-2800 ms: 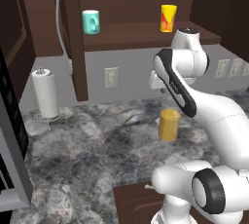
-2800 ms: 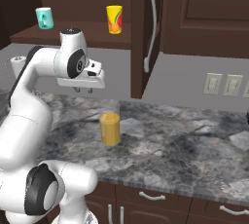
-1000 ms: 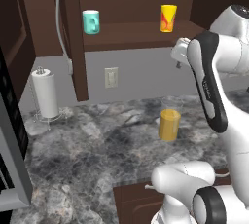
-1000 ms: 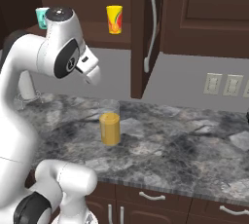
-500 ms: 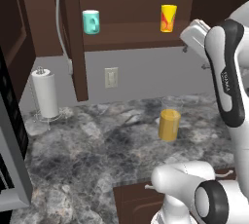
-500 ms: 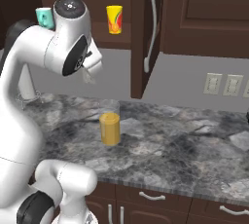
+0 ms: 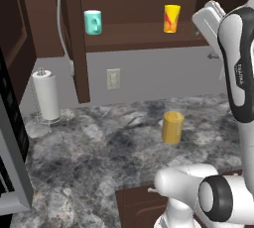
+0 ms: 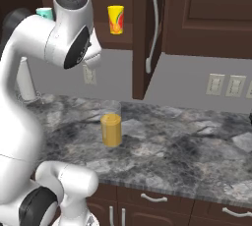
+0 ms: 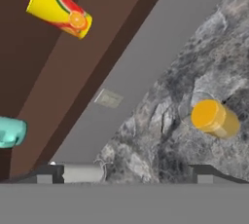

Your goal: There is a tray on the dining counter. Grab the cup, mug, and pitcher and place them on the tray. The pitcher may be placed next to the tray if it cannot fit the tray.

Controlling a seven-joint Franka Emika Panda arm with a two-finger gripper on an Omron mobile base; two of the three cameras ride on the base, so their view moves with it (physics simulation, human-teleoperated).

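Note:
The yellow cup point(image 7: 171, 18) stands on the right part of a dark wood shelf point(image 7: 144, 34), and the teal mug point(image 7: 93, 22) stands at its left end. On the marbled wall counter point(image 7: 99, 147) below, the clear pitcher point(image 7: 173, 123) holds orange liquid. My gripper point(image 9: 126, 172) is raised to shelf height, right of the cup and apart from it, open with nothing between its fingertips point(image 9: 48, 172). The hand view shows the cup point(image 9: 61, 9), the mug point(image 9: 9, 131) and the pitcher point(image 9: 214, 118). My arm half hides the mug point(image 8: 45, 12) in the right base view. The tray and the dining counter are out of view.
A paper towel roll point(image 7: 46, 95) stands at the counter's back left beside a grey appliance point(image 7: 10, 172). A wall outlet point(image 7: 113, 79) sits under the shelf. An open cabinet door with a long handle point(image 8: 151, 23) hangs right of the cup point(image 8: 116, 19).
My arm has swung up and to the right, lifting the hand from above the pitcher to shelf height near the cup. The gripper has stayed open; cup, mug and pitcher have not moved.

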